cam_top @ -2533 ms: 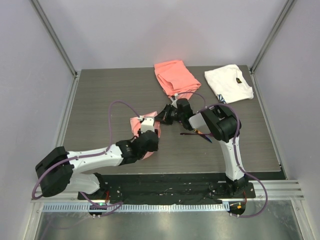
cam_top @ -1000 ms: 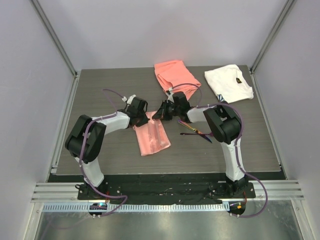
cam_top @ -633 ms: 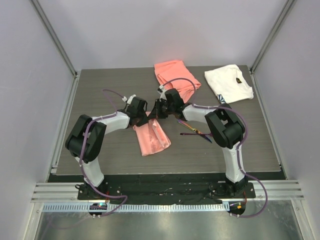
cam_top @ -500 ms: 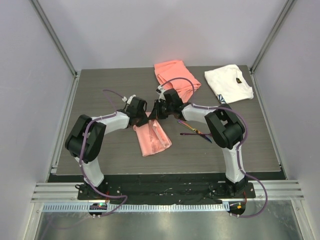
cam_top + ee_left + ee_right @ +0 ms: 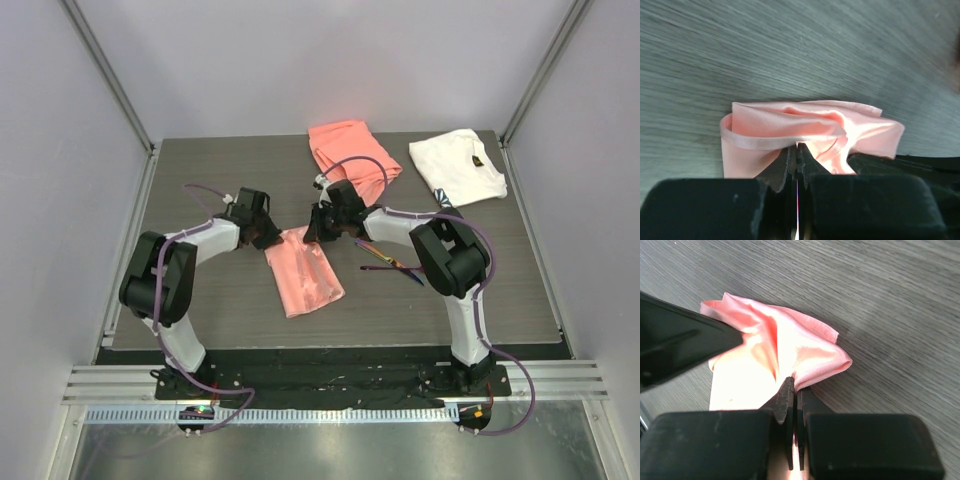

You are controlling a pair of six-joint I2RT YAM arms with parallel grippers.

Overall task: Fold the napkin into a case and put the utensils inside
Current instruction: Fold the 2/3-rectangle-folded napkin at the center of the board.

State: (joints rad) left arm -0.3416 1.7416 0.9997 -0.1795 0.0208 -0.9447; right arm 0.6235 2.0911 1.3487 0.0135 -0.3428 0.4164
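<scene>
Top external view shows the glossy pale-pink satin napkin (image 5: 305, 275), folded into a narrow oblong, lying on the grey wood-grain table (image 5: 200, 190). The left gripper (image 5: 270, 238) pinches its far left corner and the right gripper (image 5: 313, 230) its far right corner, each pair of black fingers closed tight on a fold of cloth. Slim dark-purple and rainbow-coloured metal utensils (image 5: 392, 264) lie just right of the napkin, seemingly crossed, while a thicker coral-orange cloth (image 5: 350, 150) and a white cloth with a dark mark (image 5: 458, 165) sit beyond it.
</scene>
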